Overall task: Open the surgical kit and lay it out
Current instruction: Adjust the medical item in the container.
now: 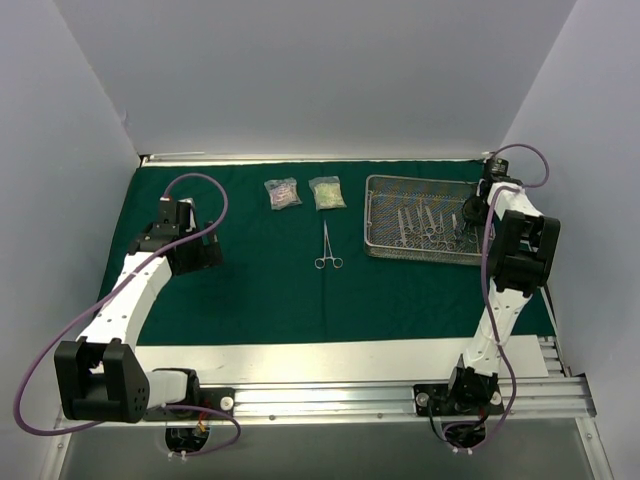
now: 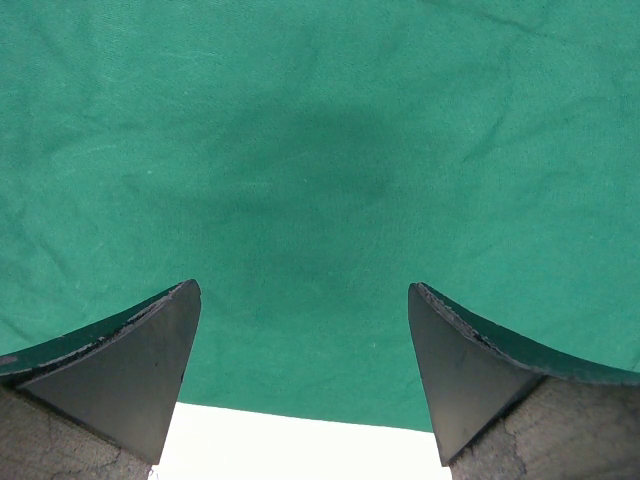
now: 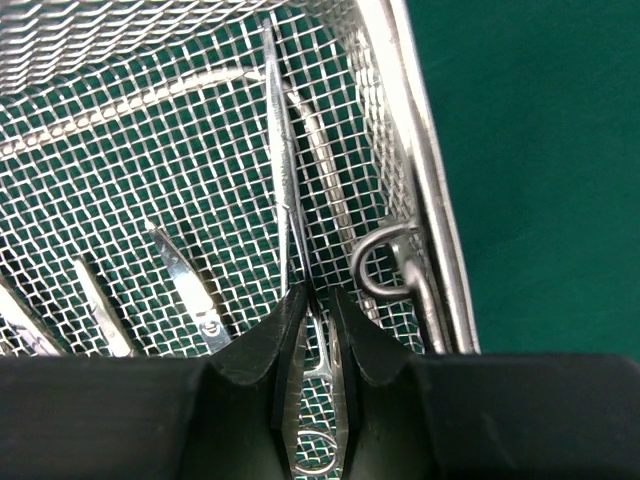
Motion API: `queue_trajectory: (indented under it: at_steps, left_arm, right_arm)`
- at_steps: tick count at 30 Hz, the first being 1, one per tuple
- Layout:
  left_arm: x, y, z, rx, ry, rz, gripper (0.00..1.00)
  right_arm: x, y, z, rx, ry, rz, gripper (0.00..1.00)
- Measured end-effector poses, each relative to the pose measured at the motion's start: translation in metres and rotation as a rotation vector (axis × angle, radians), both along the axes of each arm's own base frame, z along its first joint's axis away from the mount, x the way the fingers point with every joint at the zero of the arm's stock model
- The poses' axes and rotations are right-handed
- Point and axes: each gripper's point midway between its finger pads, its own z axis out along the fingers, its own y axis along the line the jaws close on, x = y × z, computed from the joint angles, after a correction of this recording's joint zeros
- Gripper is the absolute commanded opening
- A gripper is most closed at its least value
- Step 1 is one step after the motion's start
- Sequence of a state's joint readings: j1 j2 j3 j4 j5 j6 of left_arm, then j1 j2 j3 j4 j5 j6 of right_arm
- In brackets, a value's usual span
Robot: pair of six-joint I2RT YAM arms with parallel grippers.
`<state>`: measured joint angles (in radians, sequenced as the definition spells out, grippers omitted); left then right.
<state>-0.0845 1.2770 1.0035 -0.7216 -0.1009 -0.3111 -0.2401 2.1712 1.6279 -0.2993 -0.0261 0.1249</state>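
- Top external view: the dark green cloth wrap (image 1: 250,300) lies opened flat over most of the bench (image 1: 300,356), so it serves as the field for laying things out.
  - The wire-mesh tray (image 1: 376,215) sits toward the far right corner, with several steel instruments (image 1: 420,225) inside it.
  - Two clear packets (image 1: 282,193) lie side by side near the far edge, about midway along it.
  - One laid-out instrument (image 1: 327,248) rests alone at the cloth's centre, rings toward the near edge.
  - The right gripper (image 1: 468,214) dips into the tray's right end.
  - The left gripper (image 1: 200,255) hangs over bare cloth near the left edge, well apart from everything. It is probably parked there out of the way.
- Left wrist view: the jaws stand spread wide with nothing between them. Below is only wrinkled cloth, with a white strip of bench past its hem.
- Right wrist view: the jaws are pressed together on a slim pinched instrument (image 3: 283,180), gripped just ahead of its ring handles and close beside the tray's right wall.
  - Holding it there should let it lift lengthwise, clear of its neighbours.
  - By my reading the laying-out is at an early stage, since most instruments are in the tray.
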Motion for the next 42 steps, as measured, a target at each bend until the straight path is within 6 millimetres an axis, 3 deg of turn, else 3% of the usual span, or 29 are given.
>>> queue_trajectory:
  at_steps: [12,18,31,38,42]
  left_arm:
    - [0.000,0.000,0.000,0.000,0.000,0.000,0.94]
    - [0.000,0.000,0.000,0.000,0.001,0.000,0.94]
    - [-0.001,0.001,-0.004,0.006,0.016,0.003,0.94]
    - [0.000,0.001,-0.005,0.009,0.021,0.004,0.94]
    - [0.000,0.003,-0.005,0.015,0.027,0.008,0.94]
  right_arm:
    - [0.002,0.006,0.001,-0.011,0.002,0.010,0.03]
    - [0.005,0.022,0.001,-0.002,0.003,0.041,0.00]
    - [0.006,0.025,0.003,0.000,-0.001,0.043,0.00]
    - [0.003,0.026,0.003,-0.001,0.011,0.038,0.17]
    - [0.000,0.037,0.006,0.003,0.019,0.050,0.17]
